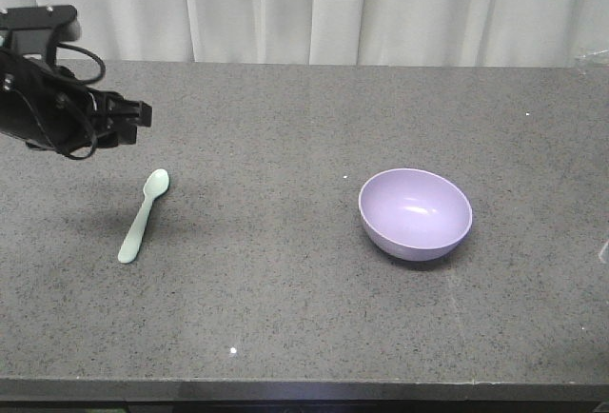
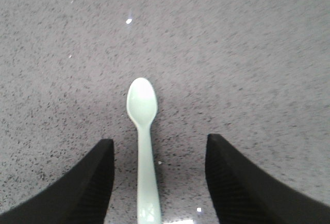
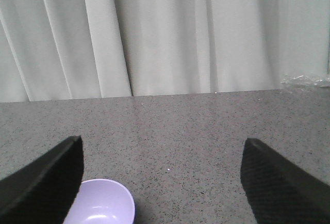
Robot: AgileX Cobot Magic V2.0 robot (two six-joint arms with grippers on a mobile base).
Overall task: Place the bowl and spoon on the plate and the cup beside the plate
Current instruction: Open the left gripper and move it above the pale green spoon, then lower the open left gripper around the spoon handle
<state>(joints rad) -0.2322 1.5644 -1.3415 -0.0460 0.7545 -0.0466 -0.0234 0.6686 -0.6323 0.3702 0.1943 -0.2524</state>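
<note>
Grey speckled countertop (image 1: 285,289) with mint spoon (image 1: 143,217) and lavender bowl (image 1: 415,211)

The small pale mint-green spoon (image 2: 146,146) runs off the left wrist view at 6 o'clock. In the right wrist view the round lavender plastic bowl (image 3: 105,203) is cropped at 7 o'clock and partly behind the right tool (image 3: 162,144); a clear scrap (image 3: 307,81) at 3 o'clock is too blurred to name.
</note>
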